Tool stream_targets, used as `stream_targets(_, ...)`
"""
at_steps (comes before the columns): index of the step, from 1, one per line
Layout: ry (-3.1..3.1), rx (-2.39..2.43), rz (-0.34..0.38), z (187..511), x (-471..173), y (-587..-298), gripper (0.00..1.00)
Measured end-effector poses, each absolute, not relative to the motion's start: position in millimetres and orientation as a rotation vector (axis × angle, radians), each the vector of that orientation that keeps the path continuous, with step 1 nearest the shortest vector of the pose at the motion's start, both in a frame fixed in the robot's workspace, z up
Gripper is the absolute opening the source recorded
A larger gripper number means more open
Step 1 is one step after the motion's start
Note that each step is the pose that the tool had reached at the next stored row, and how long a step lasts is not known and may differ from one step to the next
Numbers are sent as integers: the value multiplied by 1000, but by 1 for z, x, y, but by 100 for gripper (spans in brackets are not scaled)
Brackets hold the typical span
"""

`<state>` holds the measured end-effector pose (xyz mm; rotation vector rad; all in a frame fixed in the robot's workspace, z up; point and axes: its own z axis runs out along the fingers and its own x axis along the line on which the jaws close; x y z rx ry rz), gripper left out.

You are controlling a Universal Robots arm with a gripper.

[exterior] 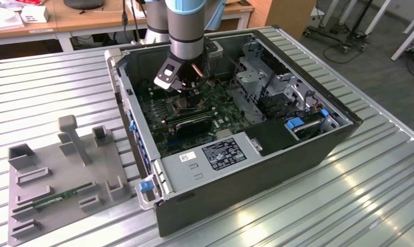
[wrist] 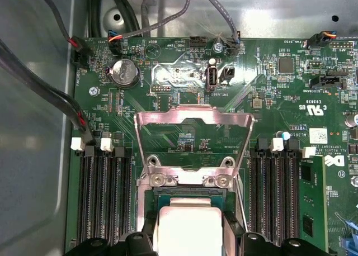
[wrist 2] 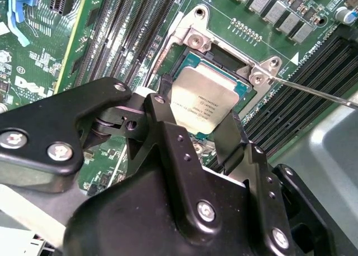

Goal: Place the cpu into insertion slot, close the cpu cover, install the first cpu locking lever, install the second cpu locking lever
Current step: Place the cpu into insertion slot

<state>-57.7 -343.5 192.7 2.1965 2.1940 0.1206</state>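
**Cpu at the slot; cover and levers not yet done**

The arm reaches down into the open case [exterior: 214, 170] that lies on the slatted tabletop [exterior: 372, 206], with the claw [exterior: 186, 98] low over the board [wrist: 168, 71].

In both wrist views the claw [wrist 2: 200, 106] [wrist: 189, 233] has its two fingers pressed against opposite edges of the cpu [wrist 2: 201, 99] [wrist: 187, 225], pinching it. The chip sits square to the slot [wrist 2: 222, 52] [wrist: 187, 195], inside its silver rim, with its pale metal top facing up. It looks level and down in the socket, or just above it. Whether it is fully seated I cannot tell, because the fingers hide two of its sides.

So the first step looks nearly finished but not complete, since the chip is not released.

Everything else is undone. In the first wrist view the cover [wrist: 168, 117] stands open, tipped back on its hinge beside the slot, and the board shows through its window. It is well clear of the chip. In the second wrist view a thin lever [wrist 2: 316, 94] juts out free from a corner of the socket, not latched. I cannot make out the second lever clearly.

In the exterior view, a grey tray [exterior: 56, 170] lies on the tabletop to the left of the case, well apart from the work, with a memory stick [exterior: 59, 197] resting on it.
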Motion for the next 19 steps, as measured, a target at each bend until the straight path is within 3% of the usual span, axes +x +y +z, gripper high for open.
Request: stream_targets(19, 2193, 2198, 121, 192, -57, -343, 54)
